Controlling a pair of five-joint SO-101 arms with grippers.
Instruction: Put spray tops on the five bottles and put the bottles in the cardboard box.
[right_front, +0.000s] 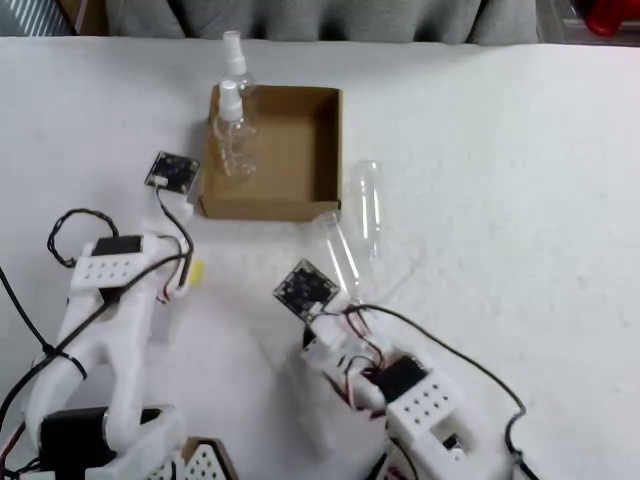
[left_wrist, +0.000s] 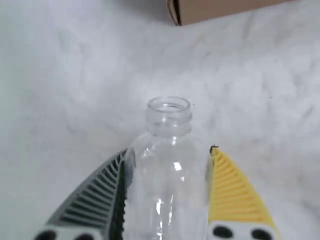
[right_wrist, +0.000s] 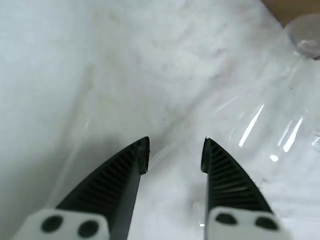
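My left gripper (left_wrist: 167, 200) is shut on a clear bottle (left_wrist: 169, 150) with an open neck and no spray top; it stands just in front of the cardboard box (right_front: 290, 150). One bottle with a spray top (right_front: 232, 130) stands inside the box at its left wall. Another topped bottle (right_front: 236, 62) stands at the box's far left corner. Two clear bottles without tops lie right of the box, one farther (right_front: 368, 205) and one nearer (right_front: 338, 255). My right gripper (right_wrist: 175, 156) is open, low over the table beside a lying clear bottle (right_wrist: 270, 115).
The left arm (right_front: 110, 300) stretches along the table's left side and the right arm (right_front: 420, 400) along the front right. Cables loop beside both arms. White tabletop (right_front: 520, 180) spreads to the right of the box.
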